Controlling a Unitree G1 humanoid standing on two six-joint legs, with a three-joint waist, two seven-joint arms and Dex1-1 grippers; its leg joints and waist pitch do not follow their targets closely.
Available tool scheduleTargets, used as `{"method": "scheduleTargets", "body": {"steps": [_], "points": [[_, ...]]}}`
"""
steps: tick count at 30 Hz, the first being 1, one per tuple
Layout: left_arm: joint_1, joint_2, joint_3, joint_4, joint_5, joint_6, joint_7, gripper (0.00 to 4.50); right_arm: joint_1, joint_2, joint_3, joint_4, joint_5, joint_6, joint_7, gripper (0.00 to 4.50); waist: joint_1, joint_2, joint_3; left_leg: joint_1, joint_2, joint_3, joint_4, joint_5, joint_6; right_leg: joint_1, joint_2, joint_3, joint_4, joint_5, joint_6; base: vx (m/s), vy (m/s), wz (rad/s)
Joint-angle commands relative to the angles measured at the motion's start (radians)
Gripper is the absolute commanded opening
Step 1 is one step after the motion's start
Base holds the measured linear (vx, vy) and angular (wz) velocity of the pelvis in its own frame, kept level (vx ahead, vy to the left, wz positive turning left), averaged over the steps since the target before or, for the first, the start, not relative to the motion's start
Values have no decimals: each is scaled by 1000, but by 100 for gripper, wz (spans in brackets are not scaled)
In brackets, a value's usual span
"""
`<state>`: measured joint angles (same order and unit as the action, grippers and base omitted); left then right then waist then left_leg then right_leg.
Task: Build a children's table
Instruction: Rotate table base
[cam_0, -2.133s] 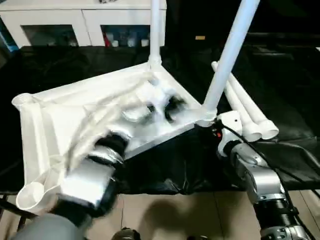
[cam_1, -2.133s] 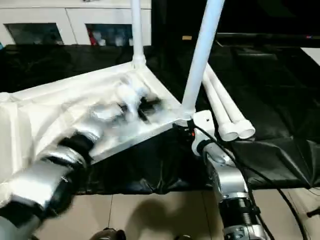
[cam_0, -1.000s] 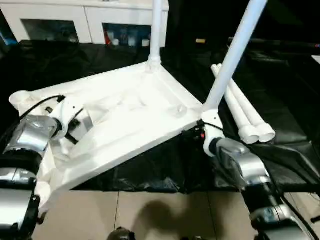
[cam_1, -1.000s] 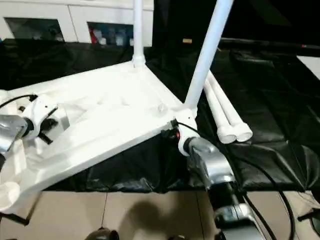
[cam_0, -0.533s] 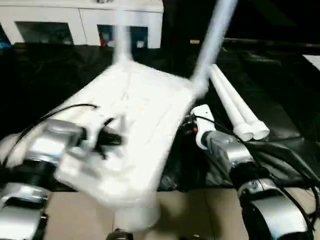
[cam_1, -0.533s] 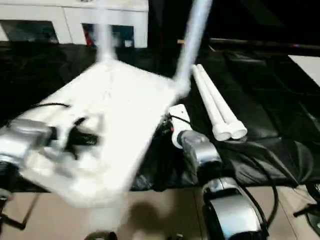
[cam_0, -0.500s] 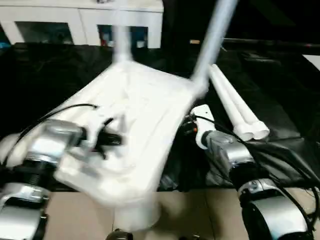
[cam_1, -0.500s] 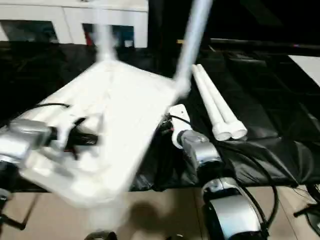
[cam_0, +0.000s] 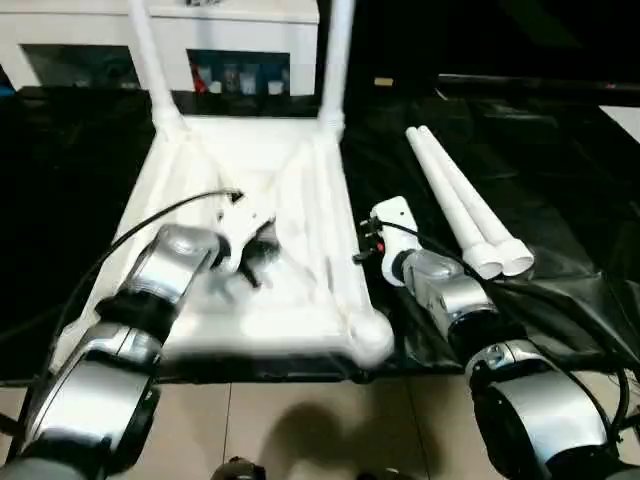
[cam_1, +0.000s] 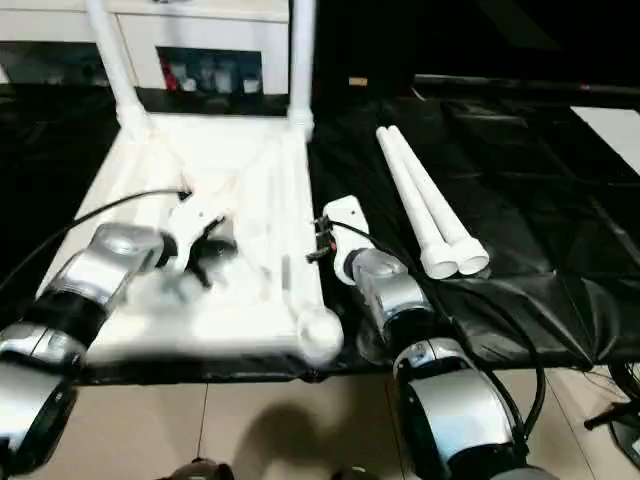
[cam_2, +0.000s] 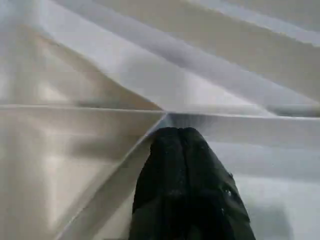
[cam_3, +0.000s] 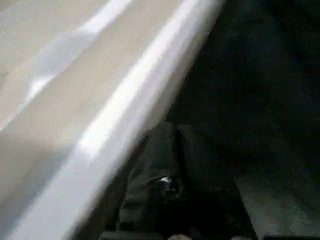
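Table top (cam_0: 270, 260) lies upside down on the black bench (cam_0: 560, 170), ribs up, so the corner sockets face upward for legs. Two legs (cam_0: 337, 60) stand in the far corners; the near socket (cam_0: 372, 338) sits empty, and two spare legs (cam_0: 460, 205) wait well to the right. Left end effector (cam_2: 187, 150) is closed, tips pressed where ribs cross, likely pushing the top around. Right end effector (cam_3: 167, 155), closed and empty, sits just beside the top's right rim.

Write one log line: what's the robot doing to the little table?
table: upside down, two legs in | left hand: shut, on ribs | right hand: shut, beside edge | spare legs: lying
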<state>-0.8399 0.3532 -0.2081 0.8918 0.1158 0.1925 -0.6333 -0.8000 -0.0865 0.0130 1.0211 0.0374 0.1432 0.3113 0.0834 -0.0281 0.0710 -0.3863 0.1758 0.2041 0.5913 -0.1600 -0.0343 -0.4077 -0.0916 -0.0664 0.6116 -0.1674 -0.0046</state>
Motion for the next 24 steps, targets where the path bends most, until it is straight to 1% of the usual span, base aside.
{"method": "scheduleTargets", "body": {"steps": [1, 2, 3, 4, 5, 6, 7, 8, 9, 10, 11, 12, 13, 14, 15, 16, 17, 18, 19, 20, 21, 22, 23, 24], "points": [[-33, -18, 44, 59, 0, -75, 81, 0, 6, -34, -45, -57, 24, 15, -30, 16, 2, 18, -87, 32, 53, -29, -71, -241, -31, 47, -63, 48, -59, -123, -236, 0, 0, 0], [-38, -31, 59, 77, -9, -98, 93, 0, 12, -42, -56, -76, 29, 20, -30, 16, 1, 18, -86, 30, 50, -27, -69, -236, -27, 48, -59, 48, -60, -110, -235, 0, 0, 0], [-46, -48, 78, 105, -22, -132, 114, 0, 18, -55, -67, -101, 34, 28, -36, 16, 6, 14, -90, 32, 51, -27, -67, -220, -21, 50, -61, 47, -56, -82, -240, 0, 0, 0], [-51, -63, 96, 126, -36, -158, 129, 0, 23, -67, -76, -124, 36, 36, -45, 16, 8, 17, -89, 31, 47, -25, -65, -211, -14, 51, -57, 46, -58, -63, -242, 0, 0, 0], [-51, -74, 106, 132, -47, -175, 132, 0, 23, -79, -83, -140, 32, 54, -67, 16, 7, 18, -90, 30, 48, -27, -65, -207, -12, 52, -59, 46, -54, -53, -247, 0, 0, 0], [-51, -88, 124, 137, -68, -203, 129, 0, 20, -94, -89, -155, 31, 83, -81, 16, 8, 20, -90, 30, 47, -27, -65, -202, -8, 52, -59, 45, -55, -53, -252, 0, 0, 0], [-51, -94, 131, 138, -77, -215, 126, 0, 19, -99, -92, -160, 31, 96, -86, 16, 8, 16, -90, 29, 48, -26, -65, -208, -7, 53, -59, 44, -57, -56, -258, 0, 0, 0], [-47, -111, 154, 126, -111, -229, 113, 0, 13, -118, -91, -183, 18, 139, -104, 16, 8, 22, -90, 28, 46, -27, -64, -211, -7, 54, -59, 44, -56, -61, -259, 0, 0, 0], [-43, -119, 165, 113, -129, -228, 102, 0, 11, -127, -89, -196, 10, 160, -113, 16, 8, 16, -91, 28, 46, -26, -64, -213, -7, 56, -61, 44, -58, -66, -264, 0, 0, 0], [-37, -128, 175, 97, -150, -223, 88, 0, 9, -137, -87, -212, 1, 183, -122, 16, 7, 18, -89, 27, 46, -27, -64, -219, -8, 56, -59, 43, -59, -79, -266, 0, 0, 0], [-32, -135, 183, 83, -166, -217, 74, 0, 8, -144, -86, -225, -4, 201, -127, 16, 7, 18, -89, 27, 46, -27, -64, -219, -8, 56, -59, 43, -59, -79, -266, 0, 0, 0], [-12, -145, 181, 35, -189, -201, 30, 0, 4, -162, -91, -241, -5, 230, -126, 32, 7, 17, -88, 29, 47, -25, -63, -226, -10, 55, -61, 44, -61, -96, -267, 0, 0, 0], [12, -150, 161, -19, -197, -196, -37, 20, -1, -179, -108, -255, 2, 251, -130, 50, 8, 16, -88, 28, 49, -27, -64, -228, -10, 57, -64, 44, -61, -102, -267, 0, 0, 0], [12, -150, 161, -19, -197, -196, -37, 33, -1, -179, -108, -255, 2, 251, -130, 50, 9, 13, -88, 26, 50, -26, -63, -217, -4, 58, -64, 44, -61, -104, -269, 0, 0, 0], [59, -146, 107, -122, -201, -189, -158, 41, -16, -212, -126, -262, 8, 275, -137, 53, 8, 7, -87, 27, 50, -22, -62, -211, 4, 54, -63, 44, -64, -123, -265, 0, 0, 0], [60, -146, 105, -124, -201, -190, -161, 41, -16, -212, -127, -263, 8, 276, -137, 53, 8, 9, -86, 26, 51, -23, -61, -211, 3, 54, -64, 45, -63, -126, -264, 0, 0, 0], [60, -146, 105, -124, -201, -190, -161, 41, -16, -212, -127, -263, 8, 276, -137, 53, 7, 10, -86, 27, 50, -22, -62, -216, 3, 52, -62, 45, -65, -135, -261, 0, 0, 0], [95, -128, 60, -216, -222, -162, -265, 46, -36, -240, -127, -239, 3, 286, -143, 72, 5, -4, -85, 26, 48, -20, -63, -217, 6, 53, -60, 44, -66, -152, -250, 0, 0, 0], [107, -119, 47, -252, -233, -139, -296, 67, -45, -251, -125, -223, -2, 287, -144, 85, 8, 0, -87, 25, 54, -27, -64, -209, 1, 58, -70, 44, -60, -157, -252, 0, 0, 0], [116, -112, 36, -280, -241, -119, -318, 79, -53, -259, -123, -207, -6, 286, -141, 91, 6, -2, -85, 28, 55, -21, -62, -209, -1, 49, -65, 44, -64, -171, -252, 0, 0, 0], [125, -103, 27, -308, -251, -102, -339, 82, -62, -267, -120, -187, -11, 281, -137, 92, 5, 2, -83, 29, 54, -20, -63, -219, -8, 47, -63, 44, -63, -183, -252, 0, 0, 0], [125, -103, 27, -308, -251, -102, -339, 82, -62, -267, -120, -187, -11, 281, -137, 92, 3, 3, -81, 28, 51, -20, -63, -233, -12, 45, -60, 45, -66, -198, -245, 0, 0, 0], [152, -83, 14, -379, -272, -55, -381, 84, -83, -283, -115, -139, -17, 277, -132, 101, 3, 4, -81, 30, 53, -21, -64, -240, -17, 46, -61, 45, -65, -204, -241, 0, 0, 0], [167, -74, 10, -416, -279, -32, -398, 97, -95, -292, -114, -110, -21, 276, -132, 119, 0, 3, -80, 26, 53, -23, -65, -240, -21, 47, -62, 45, -65, -211, -238, 0, 0, 0]]}}
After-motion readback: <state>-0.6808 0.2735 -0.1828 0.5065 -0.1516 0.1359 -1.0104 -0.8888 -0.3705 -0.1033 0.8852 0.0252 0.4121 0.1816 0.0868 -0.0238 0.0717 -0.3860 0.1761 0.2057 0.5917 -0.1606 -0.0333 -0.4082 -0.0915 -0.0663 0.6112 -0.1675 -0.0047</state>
